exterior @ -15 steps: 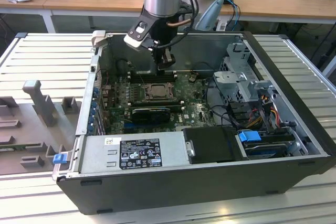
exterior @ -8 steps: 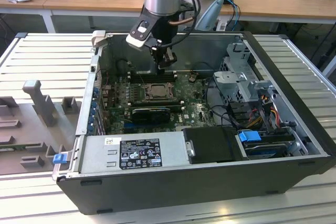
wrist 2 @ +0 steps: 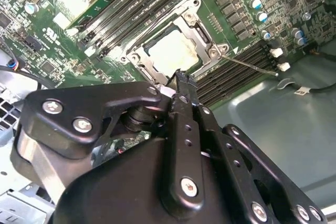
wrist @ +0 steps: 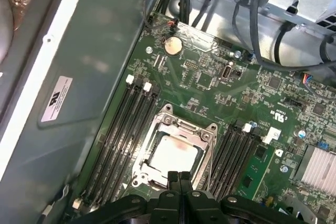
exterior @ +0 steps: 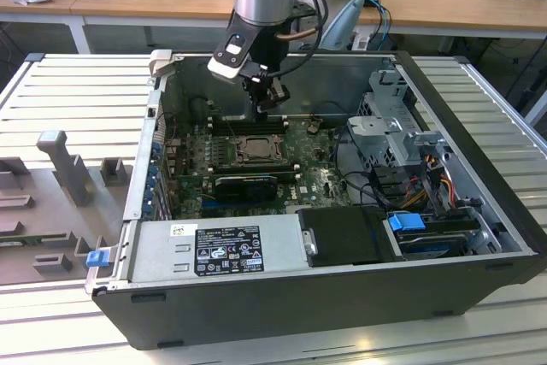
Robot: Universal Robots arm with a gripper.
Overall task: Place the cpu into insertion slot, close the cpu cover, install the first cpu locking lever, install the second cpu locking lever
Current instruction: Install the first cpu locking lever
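The cpu [wrist: 170, 156] lies in the socket on the green motherboard [wrist: 210, 85], pale metal top up. The silver cpu cover [wrist: 181, 127] lies flat around the cpu [wrist 2: 170, 51], framing it. A thin wire locking lever [wrist 2: 249, 65] sticks out from the cover [wrist 2: 207, 40] over the memory slots. In the exterior view my gripper [exterior: 272, 100] hangs inside the open case, a little above the socket [exterior: 255, 150]. Both wrist views show the gripper [wrist 2: 181, 77] with its black fingers pressed together over the socket's edge; the gripper [wrist: 178, 176] holds nothing.
Black memory slots [wrist: 121, 129] flank the socket. A long black graphics card [exterior: 246, 184] sits in front of it, then the power supply [exterior: 218, 245]. Drive cage [exterior: 402, 138] and cables fill the exterior view's right. Grey fixtures [exterior: 60, 164] stand outside the case.
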